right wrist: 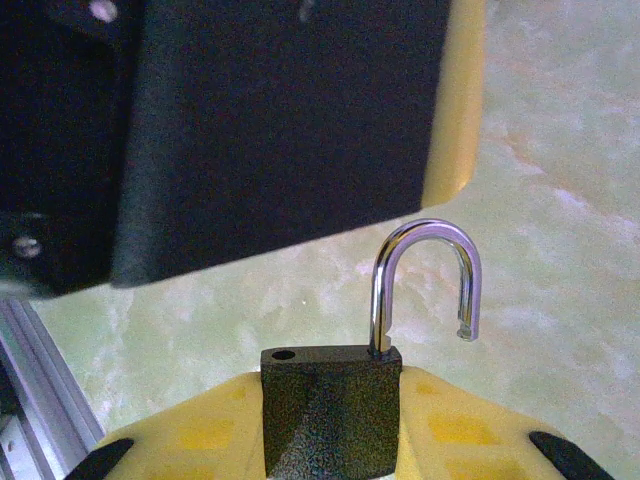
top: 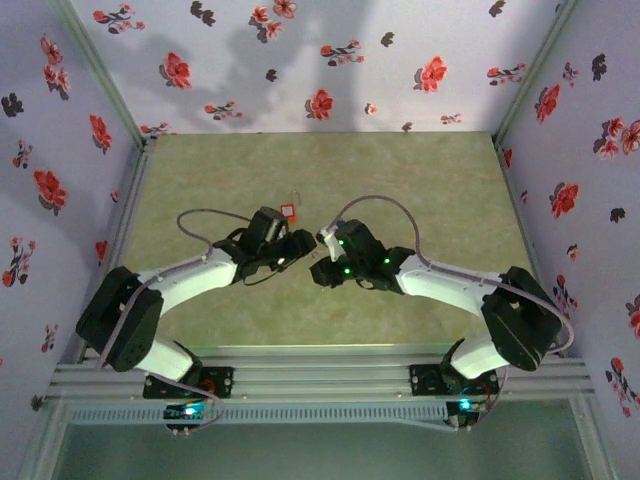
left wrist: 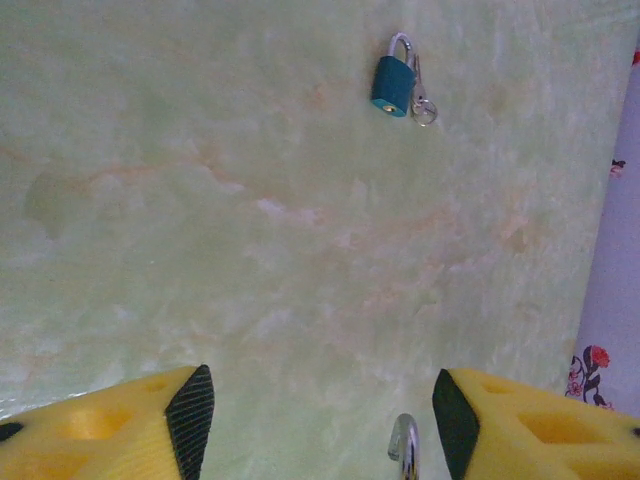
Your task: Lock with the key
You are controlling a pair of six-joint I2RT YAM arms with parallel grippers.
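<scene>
Your right hand (right wrist: 330, 445) is clamped on a dark padlock (right wrist: 330, 405), its shackle (right wrist: 425, 270) open. Your left hand (left wrist: 322, 425) has its fingers apart, with a shackle tip (left wrist: 404, 450) between them. The key (left wrist: 420, 90) lies on the worktop (left wrist: 200, 200), touching a small padlock (left wrist: 393, 85) at the upper centre of the left wrist view.

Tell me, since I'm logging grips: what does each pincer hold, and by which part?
Right pincer grips the dark padlock by its body, shackle free. Left pincer holds nothing.
</scene>
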